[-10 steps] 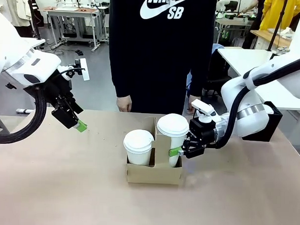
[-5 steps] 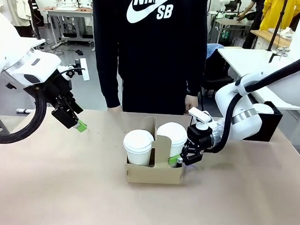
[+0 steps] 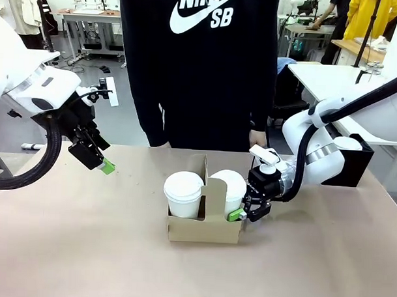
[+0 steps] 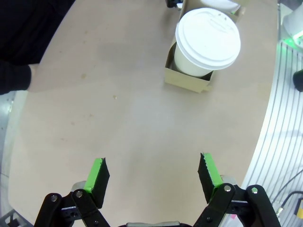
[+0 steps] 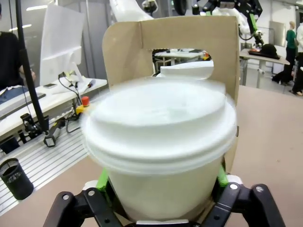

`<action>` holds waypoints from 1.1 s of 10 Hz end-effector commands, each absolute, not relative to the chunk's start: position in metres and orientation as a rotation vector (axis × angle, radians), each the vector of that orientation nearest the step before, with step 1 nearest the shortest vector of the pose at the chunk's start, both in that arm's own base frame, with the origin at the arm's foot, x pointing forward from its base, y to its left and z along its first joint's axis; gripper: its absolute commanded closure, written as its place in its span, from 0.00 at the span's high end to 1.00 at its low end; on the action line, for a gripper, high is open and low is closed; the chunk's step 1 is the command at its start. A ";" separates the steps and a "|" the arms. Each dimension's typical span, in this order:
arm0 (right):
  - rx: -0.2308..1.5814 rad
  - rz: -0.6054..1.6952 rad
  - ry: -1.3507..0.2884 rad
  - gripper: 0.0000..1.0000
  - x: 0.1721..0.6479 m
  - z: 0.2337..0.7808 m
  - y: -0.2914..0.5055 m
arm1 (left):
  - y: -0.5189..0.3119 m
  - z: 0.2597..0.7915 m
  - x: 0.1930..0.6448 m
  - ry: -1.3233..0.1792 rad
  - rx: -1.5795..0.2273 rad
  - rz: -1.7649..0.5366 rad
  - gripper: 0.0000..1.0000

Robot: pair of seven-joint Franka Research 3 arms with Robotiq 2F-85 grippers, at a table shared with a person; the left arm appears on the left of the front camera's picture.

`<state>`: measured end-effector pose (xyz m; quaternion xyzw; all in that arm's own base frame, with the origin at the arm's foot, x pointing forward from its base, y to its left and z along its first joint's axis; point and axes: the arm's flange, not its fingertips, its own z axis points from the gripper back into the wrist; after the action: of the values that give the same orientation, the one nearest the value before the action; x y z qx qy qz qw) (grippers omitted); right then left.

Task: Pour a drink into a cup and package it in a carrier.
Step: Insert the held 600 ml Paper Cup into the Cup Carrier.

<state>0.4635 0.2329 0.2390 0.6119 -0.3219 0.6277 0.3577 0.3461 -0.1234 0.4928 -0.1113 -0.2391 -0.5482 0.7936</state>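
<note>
We work at a bare tan table (image 3: 84, 249) with a person (image 3: 195, 70) standing at the far side. Near the middle sits the cardboard carrier (image 3: 204, 227), its upright handle panel (image 3: 213, 191) dividing two pockets, and each pocket has a lidded white cup in it: the left cup (image 3: 183, 193) and the right cup (image 3: 228, 188), both standing upright with their long axes vertical.

Our right gripper (image 3: 242, 214) is low at the right cup's side, against the carrier's right end. From its wrist camera the right cup (image 5: 161, 151) sits directly ahead between the green pads (image 5: 102, 179), with the handle panel (image 5: 175, 38) behind it. The picture is blurred there, so we cannot say whether the pads are pressing the cup wall or have just let go; the jaws look about cup-wide.

Our left gripper (image 3: 94, 156) hangs well off to the left, above the table, jaws spread wide and holding nothing; in its wrist view the pads (image 4: 99, 172) frame bare tabletop, with the left cup (image 4: 207, 40) far ahead.

We judge that the coming move turns on this: the right cup lies straight in front of the right gripper, seated in its pocket, so backing out means drawing away sideways, to the right, without tipping the cup.
</note>
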 end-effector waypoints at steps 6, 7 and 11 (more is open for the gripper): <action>1.346 1.675 -0.879 1.00 0.480 0.281 0.183 | -0.123 0.493 0.347 -0.512 -0.241 -1.181 0.95; 1.284 1.669 -0.872 1.00 0.481 0.290 0.170 | -0.123 0.493 0.347 -0.512 -0.241 -1.181 0.95; 0.935 1.225 -0.818 1.00 0.441 0.344 0.048 | -0.123 0.493 0.347 -0.512 -0.241 -1.181 0.95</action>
<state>0.4689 0.0645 0.3247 0.4243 -0.3672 0.5996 0.5706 0.3461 -0.1236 0.4930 -0.1103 -0.2390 -0.5484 0.7937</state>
